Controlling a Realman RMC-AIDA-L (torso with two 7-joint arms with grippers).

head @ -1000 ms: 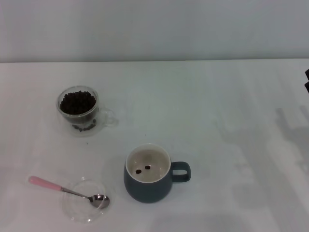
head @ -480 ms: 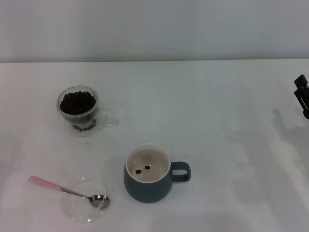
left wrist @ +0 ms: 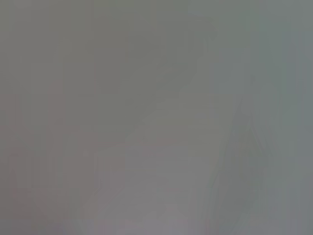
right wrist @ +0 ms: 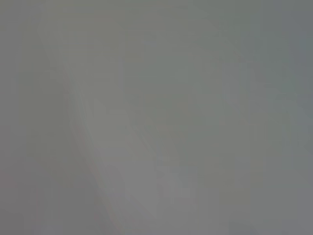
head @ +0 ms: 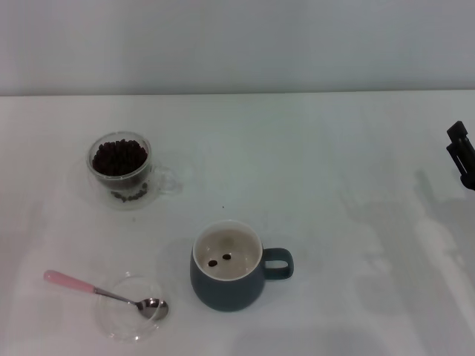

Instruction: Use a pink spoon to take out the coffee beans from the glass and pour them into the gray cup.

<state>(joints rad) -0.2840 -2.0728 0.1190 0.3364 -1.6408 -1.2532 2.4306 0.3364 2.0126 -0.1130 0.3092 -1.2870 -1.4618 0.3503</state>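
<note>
Right gripper [head: 462,152] has crept further in from the right edge of the tabletop [head: 334,163] since the earlier frames, when only a sliver of it showed; now a dark tip sits low over the right edge, well apart from every object. Only that tip is visible, so cannot tell whether its jaws are open or closed. Left gripper is not visible anywhere. Both wrist views show only flat grey, nothing readable.

Nothing else has shifted. One glass [head: 122,169] stands toward the far left of the tabletop, handle pointing right, holding a heap of coffee beans [head: 119,156]. One gray cup [head: 231,265] stands near the front edge around the middle, handle pointing right, with two beans [head: 220,260] on its cream bottom. One pink spoon [head: 104,292] lies near the front-left corner, pink handle pointing left and back, metal bowl resting in one flat clear dish [head: 130,308]. Spoon is untouched, left of the gray cup and apart from it.
</note>
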